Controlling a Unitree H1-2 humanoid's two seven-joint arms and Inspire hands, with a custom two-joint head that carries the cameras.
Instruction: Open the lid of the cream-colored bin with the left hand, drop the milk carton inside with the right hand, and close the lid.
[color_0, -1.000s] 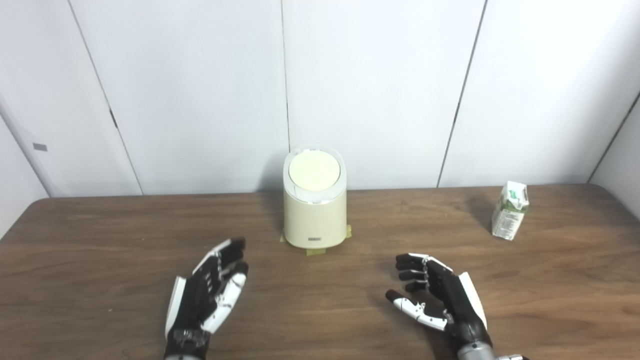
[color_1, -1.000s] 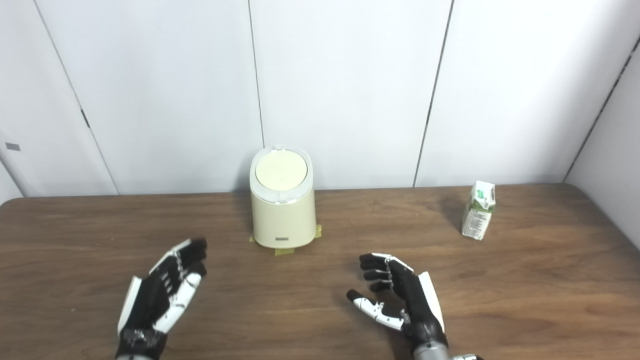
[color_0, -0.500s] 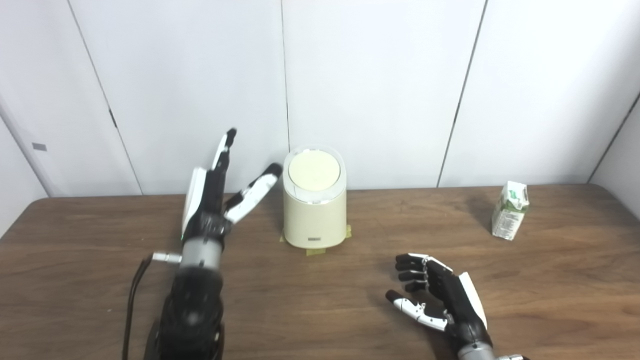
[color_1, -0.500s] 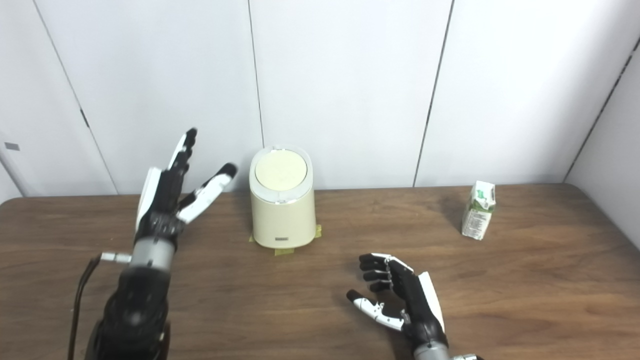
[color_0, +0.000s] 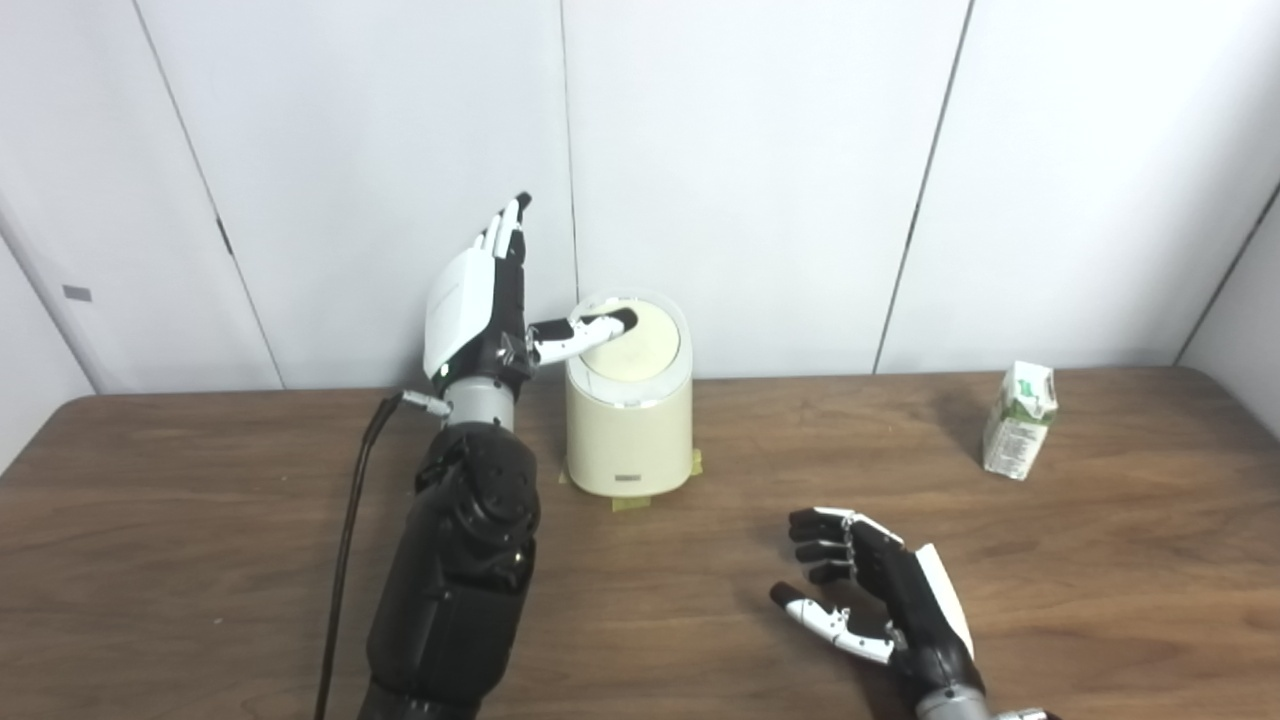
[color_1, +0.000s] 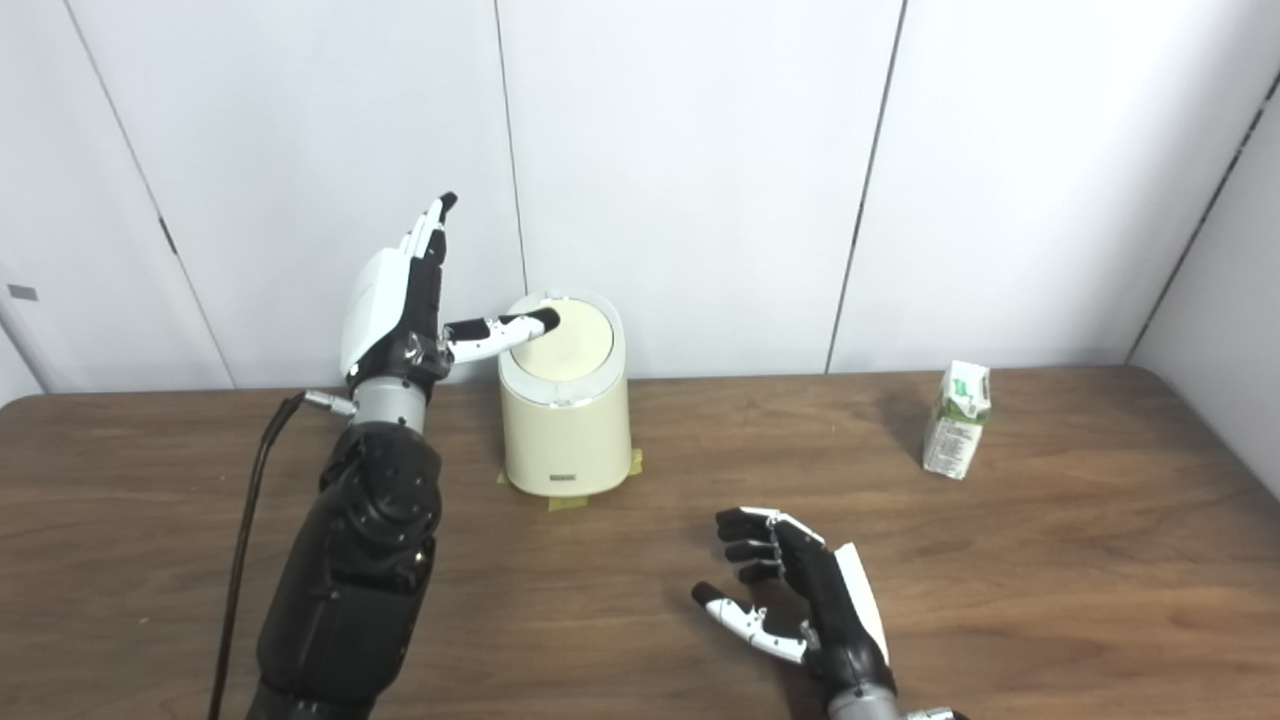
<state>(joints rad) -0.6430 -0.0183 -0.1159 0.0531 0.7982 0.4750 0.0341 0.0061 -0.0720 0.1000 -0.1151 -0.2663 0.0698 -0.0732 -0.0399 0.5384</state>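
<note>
The cream-colored bin (color_0: 630, 430) stands at the back middle of the table, its round lid (color_0: 640, 345) lying flat and closed. My left hand (color_0: 480, 310) is raised just left of the bin, open, fingers pointing up, with the thumb (color_0: 590, 333) stretched over the lid's left edge. The green-and-white milk carton (color_0: 1020, 420) stands upright at the far right of the table. My right hand (color_0: 880, 590) rests low near the front, open, fingers loosely curled, holding nothing, well away from the carton.
The wooden table (color_0: 200, 520) has yellow tape pieces (color_0: 632, 502) under the bin. A black cable (color_0: 345, 560) hangs beside my left forearm. White wall panels (color_0: 760, 150) rise right behind the bin.
My left hand rose from the table front, moved up and right to the bin, and its thumb now reaches over the lid. The right hand and carton stayed put.
</note>
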